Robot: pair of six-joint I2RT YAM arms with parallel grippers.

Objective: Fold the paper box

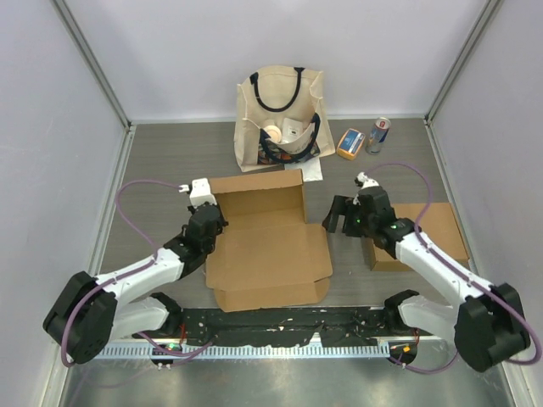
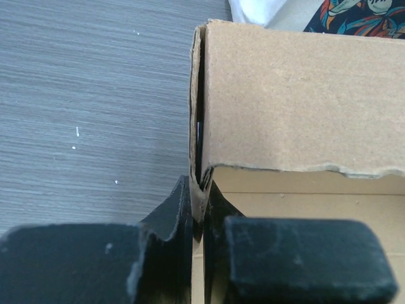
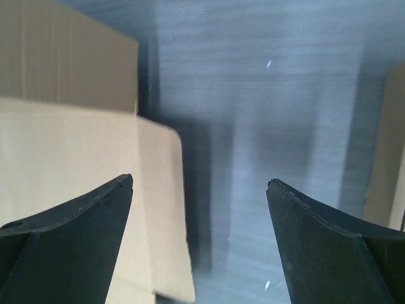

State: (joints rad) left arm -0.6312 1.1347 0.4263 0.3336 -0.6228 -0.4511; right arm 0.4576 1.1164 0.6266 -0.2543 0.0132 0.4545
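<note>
The brown cardboard box [image 1: 267,246] lies partly unfolded in the middle of the table, its back wall raised and its front flaps flat. My left gripper [image 1: 210,222] is shut on the box's left side wall [image 2: 196,183], the doubled cardboard edge pinched between both fingers. The back wall [image 2: 297,101] stands upright to the right of that edge. My right gripper [image 1: 339,216] is open and empty, hovering just off the box's right edge. In the right wrist view a box flap [image 3: 88,190] lies under the left finger [image 3: 76,221], with bare table between the fingers.
A cream tote bag [image 1: 280,114] with items stands behind the box. An orange-blue packet [image 1: 350,142] and a can [image 1: 378,134] sit at the back right. A closed cardboard box [image 1: 424,233] lies under my right arm. Grey walls enclose the table.
</note>
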